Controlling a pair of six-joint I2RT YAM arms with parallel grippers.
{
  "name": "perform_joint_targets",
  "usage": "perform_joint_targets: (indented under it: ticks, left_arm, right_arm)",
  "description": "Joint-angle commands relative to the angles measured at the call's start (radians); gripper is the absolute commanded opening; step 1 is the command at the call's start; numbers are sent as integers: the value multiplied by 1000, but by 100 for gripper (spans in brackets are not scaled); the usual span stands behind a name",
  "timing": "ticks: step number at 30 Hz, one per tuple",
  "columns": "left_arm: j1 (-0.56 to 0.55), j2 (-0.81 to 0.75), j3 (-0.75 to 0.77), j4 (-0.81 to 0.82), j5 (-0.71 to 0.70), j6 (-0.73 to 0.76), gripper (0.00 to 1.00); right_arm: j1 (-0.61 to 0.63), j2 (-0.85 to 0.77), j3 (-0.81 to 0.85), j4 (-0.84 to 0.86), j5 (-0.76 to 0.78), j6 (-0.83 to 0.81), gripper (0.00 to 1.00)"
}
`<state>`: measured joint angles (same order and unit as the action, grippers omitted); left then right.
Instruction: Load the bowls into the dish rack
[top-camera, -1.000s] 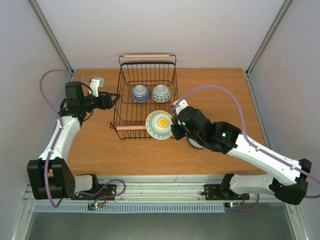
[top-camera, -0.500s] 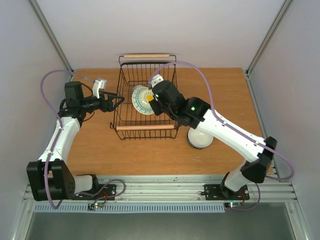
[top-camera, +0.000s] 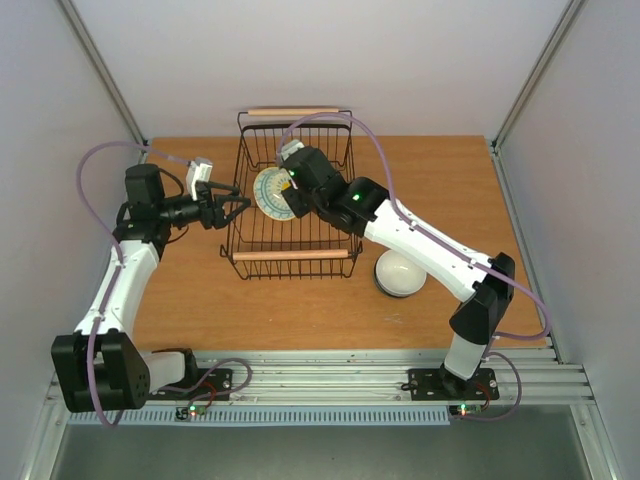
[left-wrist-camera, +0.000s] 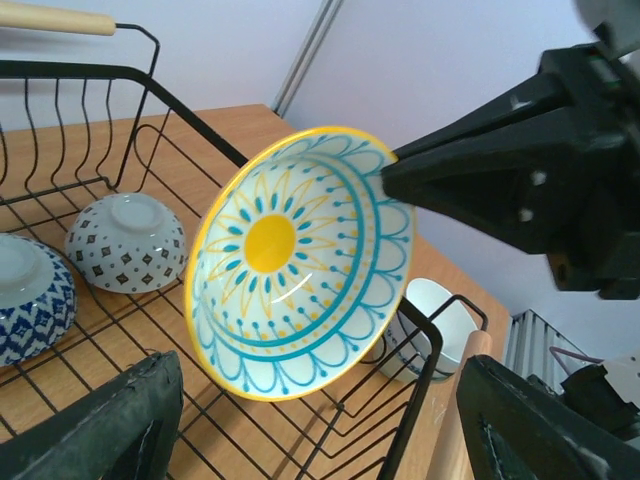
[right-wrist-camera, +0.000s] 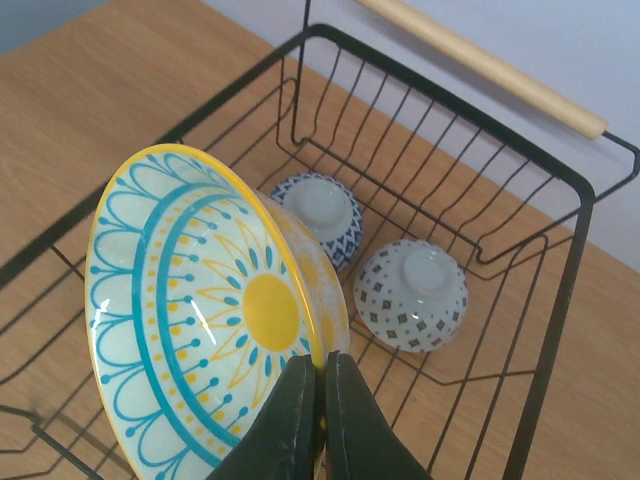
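Observation:
My right gripper is shut on the rim of a yellow-and-teal bowl, which it holds tilted on edge above the back left of the black wire dish rack. In the right wrist view the fingers pinch that bowl. Two bowls lie upside down on the rack floor, one blue-patterned and one with grey diamonds. A pale bowl sits upright on the table right of the rack. My left gripper stands open at the rack's left wall, facing the held bowl.
The rack has wooden bar handles at back and front. My right arm stretches across the rack's right side. Cables loop over both arms. The table has white walls on three sides.
My right arm has carried the yellow-and-teal bowl from the rack's front right corner up and over to its back left. The left gripper has edged slightly toward the rack.

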<state>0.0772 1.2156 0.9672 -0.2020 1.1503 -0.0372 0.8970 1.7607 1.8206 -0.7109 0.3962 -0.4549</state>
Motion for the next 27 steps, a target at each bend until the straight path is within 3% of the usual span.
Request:
perform_joint_targets:
  ticks: [1, 14, 19, 23, 27]
  left_arm:
    - [-6, 9, -4, 30, -66, 14, 76]
    - [-35, 51, 16, -16, -174, 68, 75]
    - [-39, 55, 17, -21, -176, 74, 69]
    - [-41, 57, 19, -23, -171, 77, 56]
    - [-42, 66, 23, -28, -150, 84, 28]
  right_arm:
    - [2, -46, 53, 45, -42, -2, 1]
    - [21, -99, 24, 73, -234, 39, 1]
    - [30, -71, 37, 70, -260, 37, 1]
    - [38, -48, 49, 70, -287, 40, 1]
    - [47, -19, 64, 74, -304, 36, 1]
